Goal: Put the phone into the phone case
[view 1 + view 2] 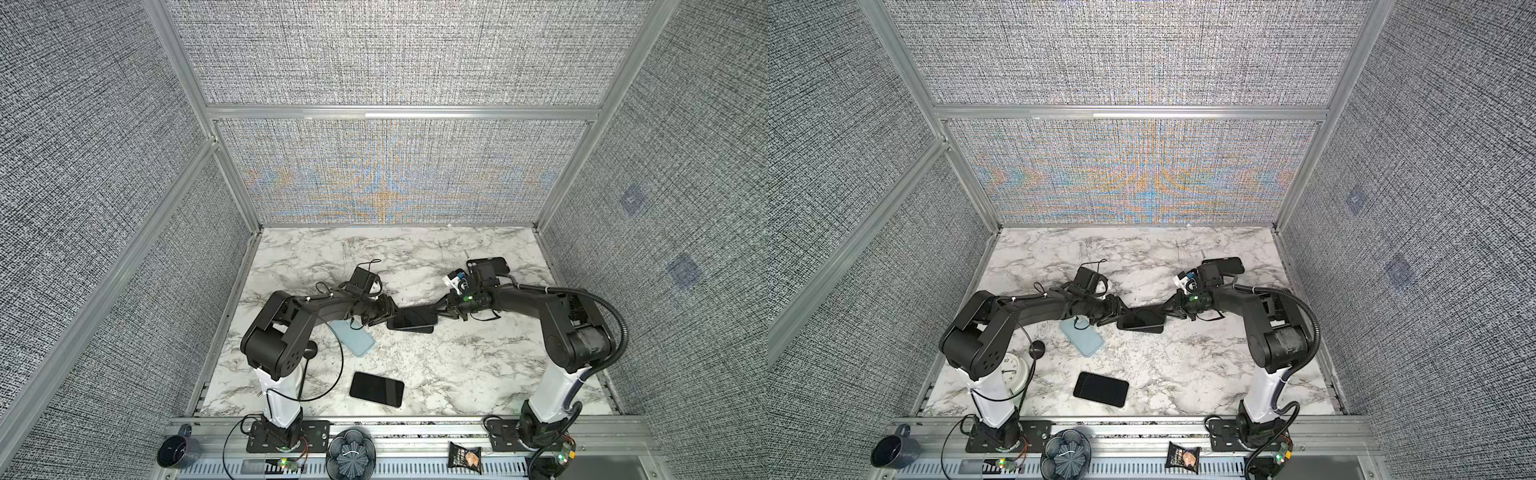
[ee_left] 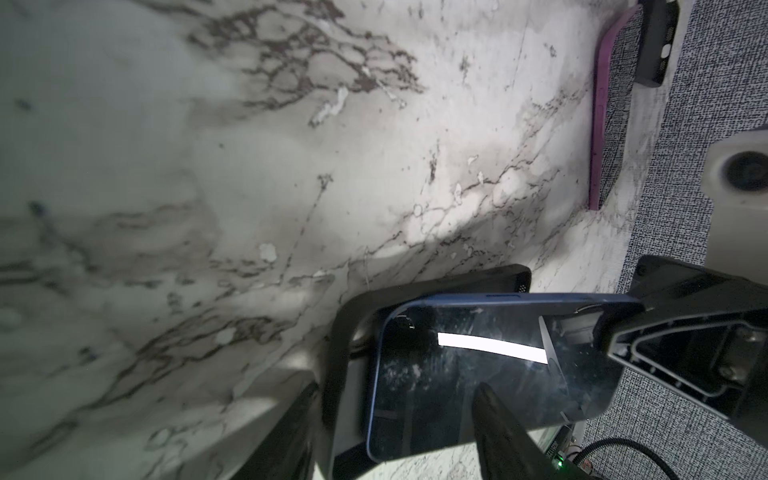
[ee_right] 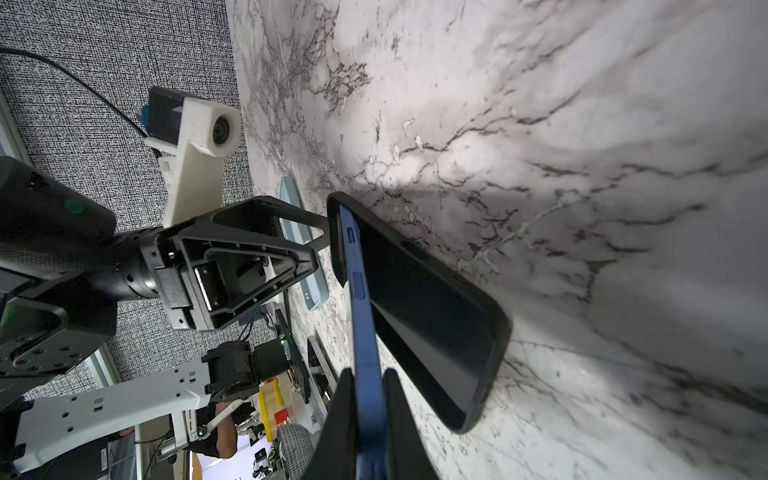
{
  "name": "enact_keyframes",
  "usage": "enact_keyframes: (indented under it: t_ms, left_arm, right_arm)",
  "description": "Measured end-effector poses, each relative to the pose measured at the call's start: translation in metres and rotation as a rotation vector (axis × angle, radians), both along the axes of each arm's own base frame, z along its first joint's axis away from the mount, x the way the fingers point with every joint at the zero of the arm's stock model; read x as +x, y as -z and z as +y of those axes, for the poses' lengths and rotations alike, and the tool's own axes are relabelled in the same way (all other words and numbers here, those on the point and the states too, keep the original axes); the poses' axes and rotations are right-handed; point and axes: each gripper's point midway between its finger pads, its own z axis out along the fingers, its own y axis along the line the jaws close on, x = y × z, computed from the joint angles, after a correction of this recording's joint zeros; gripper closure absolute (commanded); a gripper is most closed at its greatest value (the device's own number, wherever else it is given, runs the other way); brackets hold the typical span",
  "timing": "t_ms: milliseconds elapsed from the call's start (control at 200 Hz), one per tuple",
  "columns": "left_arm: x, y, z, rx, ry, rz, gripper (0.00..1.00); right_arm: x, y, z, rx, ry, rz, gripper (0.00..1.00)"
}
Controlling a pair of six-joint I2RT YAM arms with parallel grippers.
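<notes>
Marble-patterned tabletop (image 1: 415, 257) carries everything, and both arms reach in over its middle so that their tools meet nose to nose, which I read as one arm steadying the shell while its partner feeds the handset in; a pale blue case (image 1: 353, 338) and a spare dark phone (image 1: 376, 388) lie flat nearer the robot's side, apart from the work and seemingly no part of it. Between the arms the black phone case (image 3: 494, 328) lies open side up, and the blue-edged phone (image 3: 415, 299) sits screen up over it, tilted: one long side is tucked against the case wall while the blue side with the buttons rides high, so by my judgement it is partly in and not yet seated. The right gripper (image 3: 368, 374) is clamped on that raised side near the phone's end, glass and back pinched between both fingers, a hold that would let it angle the phone down into the shell. The left gripper (image 1: 380, 322) meets the opposite end; in the left wrist view its fingers (image 2: 498, 415) stand apart with the case's end wall and the phone's corner between them, one outside the case and one over the glass, yet whether they actually press on anything I cannot tell
</notes>
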Motion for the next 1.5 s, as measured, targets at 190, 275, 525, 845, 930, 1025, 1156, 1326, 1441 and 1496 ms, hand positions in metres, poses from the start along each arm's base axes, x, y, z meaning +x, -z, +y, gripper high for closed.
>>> enact_keyframes:
  t_ms: [190,275,525,845,930,1025,1156,1326,1441,1496]
  left_arm:
    - [0.0,0.0,0.0,-0.005,0.0,-0.004,0.4]
    - [0.0,0.0,-0.001,-0.006,-0.002,-0.003,0.4]
    - [0.0,0.0,-0.001,-0.006,-0.002,-0.003,0.4]
    - [0.0,0.0,-0.001,-0.008,-0.004,-0.003,0.4]
    - [0.001,0.0,-0.001,-0.008,-0.004,-0.004,0.4]
    - [0.001,0.0,-0.001,-0.009,-0.005,-0.004,0.4]
    - [0.0,0.0,-0.001,-0.01,-0.008,0.002,0.4]
    - [-0.001,0.0,-0.001,-0.01,-0.008,0.002,0.4]
    - [-0.002,0.0,0.0,-0.01,-0.008,0.002,0.4]
    - [-0.002,0.0,0.0,-0.01,-0.008,0.002,0.4]
  right_arm:
    - [0.001,0.002,0.004,0.006,-0.005,-0.002,0.93]
    - [0.001,0.004,0.005,0.008,-0.006,-0.001,0.93]
    - [0.001,0.007,0.008,0.011,-0.01,0.002,0.91]
    - [0.002,0.015,0.008,-0.017,-0.006,0.018,0.84]
    - [0.003,0.017,0.007,-0.041,-0.006,0.017,0.81]
    - [0.002,0.021,0.004,-0.082,-0.003,0.02,0.76]
    - [-0.003,0.031,-0.002,-0.144,0.0,0.04,0.69]
    - [0.004,0.03,-0.002,-0.191,-0.001,0.022,0.65]
    - [0.004,0.03,-0.002,-0.212,-0.006,0.018,0.65]
    - [0.004,0.029,-0.002,-0.221,-0.009,0.015,0.64]
